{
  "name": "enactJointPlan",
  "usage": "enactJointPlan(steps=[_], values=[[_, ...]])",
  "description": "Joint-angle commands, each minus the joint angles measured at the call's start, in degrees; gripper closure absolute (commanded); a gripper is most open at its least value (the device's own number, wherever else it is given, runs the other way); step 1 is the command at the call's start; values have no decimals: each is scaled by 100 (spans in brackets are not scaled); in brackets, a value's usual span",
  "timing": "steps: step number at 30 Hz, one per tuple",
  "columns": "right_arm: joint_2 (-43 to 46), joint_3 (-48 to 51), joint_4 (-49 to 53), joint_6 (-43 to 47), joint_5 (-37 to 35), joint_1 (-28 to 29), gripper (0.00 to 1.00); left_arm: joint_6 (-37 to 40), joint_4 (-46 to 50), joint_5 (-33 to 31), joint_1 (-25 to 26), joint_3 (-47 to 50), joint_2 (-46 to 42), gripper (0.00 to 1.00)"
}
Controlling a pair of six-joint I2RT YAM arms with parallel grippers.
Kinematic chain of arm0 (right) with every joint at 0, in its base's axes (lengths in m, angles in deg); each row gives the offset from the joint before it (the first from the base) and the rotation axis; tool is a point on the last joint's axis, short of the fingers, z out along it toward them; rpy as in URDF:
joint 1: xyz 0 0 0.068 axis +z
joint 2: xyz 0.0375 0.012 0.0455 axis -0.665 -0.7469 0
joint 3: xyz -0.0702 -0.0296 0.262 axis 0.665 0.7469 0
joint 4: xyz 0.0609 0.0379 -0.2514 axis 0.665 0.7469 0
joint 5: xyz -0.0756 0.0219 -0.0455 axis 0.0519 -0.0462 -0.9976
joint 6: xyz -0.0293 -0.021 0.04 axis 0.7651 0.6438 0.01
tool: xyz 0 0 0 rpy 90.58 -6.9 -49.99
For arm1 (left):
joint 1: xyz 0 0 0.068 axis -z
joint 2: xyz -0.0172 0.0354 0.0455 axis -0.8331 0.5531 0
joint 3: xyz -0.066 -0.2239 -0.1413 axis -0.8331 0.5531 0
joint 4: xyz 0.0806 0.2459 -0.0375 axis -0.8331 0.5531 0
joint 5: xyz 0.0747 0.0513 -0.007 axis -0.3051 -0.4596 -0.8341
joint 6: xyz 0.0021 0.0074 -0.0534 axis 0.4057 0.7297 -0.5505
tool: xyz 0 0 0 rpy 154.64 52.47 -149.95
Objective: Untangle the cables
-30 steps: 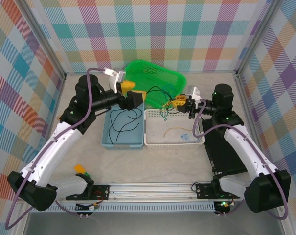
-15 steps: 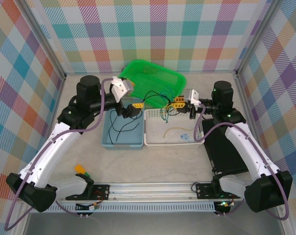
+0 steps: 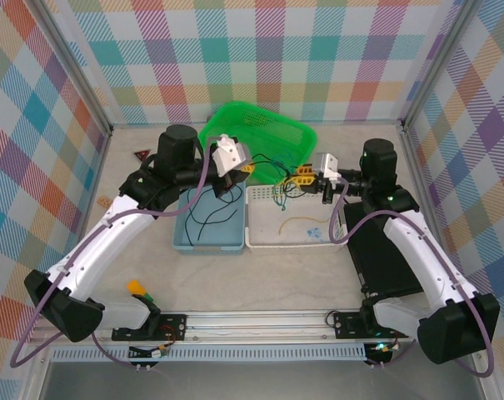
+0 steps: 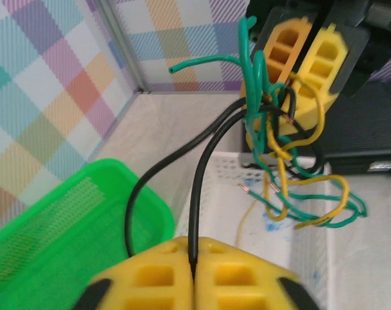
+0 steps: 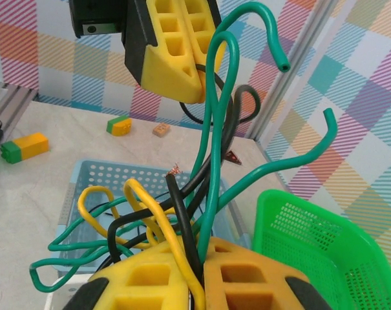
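The left gripper (image 4: 194, 279) is closed, with the black cable (image 4: 196, 194) clamped between its yellow fingers. The right gripper (image 5: 194, 284) is likewise closed on the tangle, where the black cable is gripped together with the green cable (image 5: 216, 148) and the yellow cable (image 5: 158, 223). The grippers are faced toward each other, near but apart, above the far edge of the white basket (image 3: 268, 235), beside the green basket (image 3: 268, 125). A black loop is seen in the blue basket (image 3: 206, 247).
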Motion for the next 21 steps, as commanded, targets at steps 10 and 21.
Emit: enactJointPlan(steps=[10,21], values=[[167,639,-947,-1084,-1364,-203,100,-1546,-600,-3255,-152,-514,-292,100],[441,1077,-1498,-2862,-2312,-802,100,-2147,-509,-3639,-706,-541,-472,100]])
